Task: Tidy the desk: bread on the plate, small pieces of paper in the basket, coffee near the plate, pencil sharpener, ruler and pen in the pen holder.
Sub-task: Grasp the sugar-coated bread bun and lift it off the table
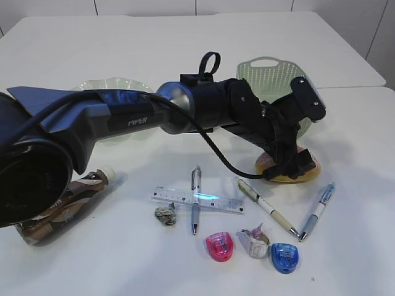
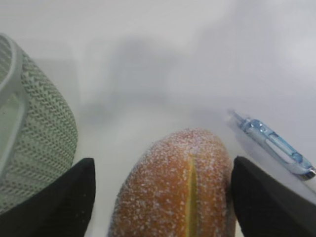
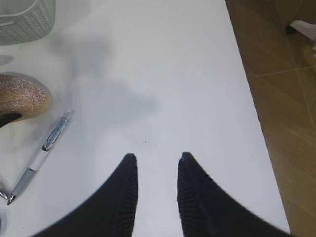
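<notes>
While left claw (image 2: 160, 197) straddles sugar-dusted golden-brown bun (image 2: 175, 185) on white bench (image 1: 123, 49), jaws spread | close squarely on its sides, gentle squeeze, lift clear | right claw (image 3: 155, 170) part-spread, empty

A brown wood-look plank floor (image 3: 276, 98) fills the right side of the right wrist view, crossed by a thin pale seam. At its top corner a white object on a dark caster (image 3: 300, 27) is partly cut off. In the exterior view, pale wall panels (image 1: 148, 6) with dark vertical joints run along the back
</notes>
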